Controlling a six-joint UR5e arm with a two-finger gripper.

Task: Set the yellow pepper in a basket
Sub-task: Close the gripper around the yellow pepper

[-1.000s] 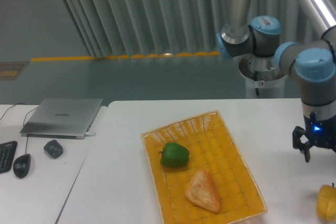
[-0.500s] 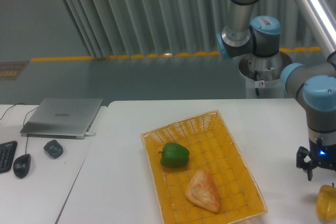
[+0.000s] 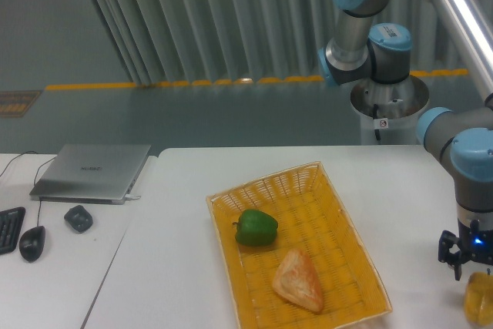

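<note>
We find the yellow pepper [image 3: 479,299] at the bottom right corner of the view, on the bench [image 3: 177,267], well to the right of the basket [image 3: 347,236] and partly cut off by the frame edge. The pincer [image 3: 466,261] hangs just above it, pointing down, with the pepper's top at or beside its tips; contact cannot be confirmed. Its fingers stand fully open, though most of it is at the frame edge.

We judge the step in hand to be the grasp. It calls for a straight descent centred on the lobes, closing across the widest part, as the glossy skin may slip.

The forearm rises steeply from the wrist, up to the elbow at the top of the view, and the upper arm leads down from there to the base pedestal [image 3: 389,105] behind the bench.
</note>
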